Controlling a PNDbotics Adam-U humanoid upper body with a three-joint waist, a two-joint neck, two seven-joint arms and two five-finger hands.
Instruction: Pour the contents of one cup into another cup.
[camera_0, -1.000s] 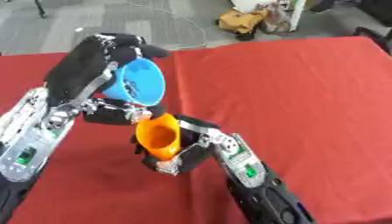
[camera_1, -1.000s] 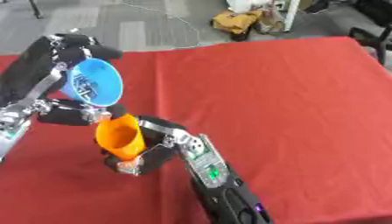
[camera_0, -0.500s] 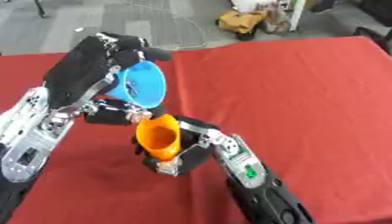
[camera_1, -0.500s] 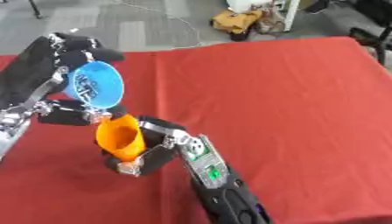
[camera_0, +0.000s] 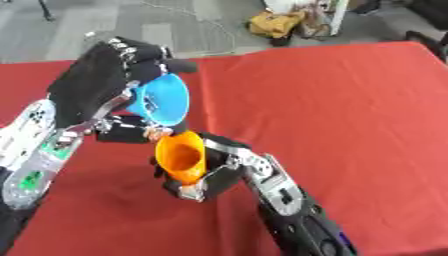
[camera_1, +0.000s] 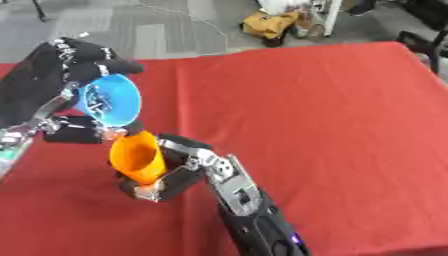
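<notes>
Left eye view: left hand (camera_0: 101, 85) wraps around a tipped blue cup (camera_0: 162, 100). Right hand (camera_0: 210, 172) curls around the orange cup (camera_0: 181, 155) just below, over the red table (camera_0: 350, 110).

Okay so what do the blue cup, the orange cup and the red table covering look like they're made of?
Blue cup: probably plastic, with a smooth, uniform bright colour and a thin rim. Orange cup: likely the same, smooth and evenly coloured. Red covering: seemingly cloth, matte, with no shine and soft shading like slight wrinkles.
</notes>
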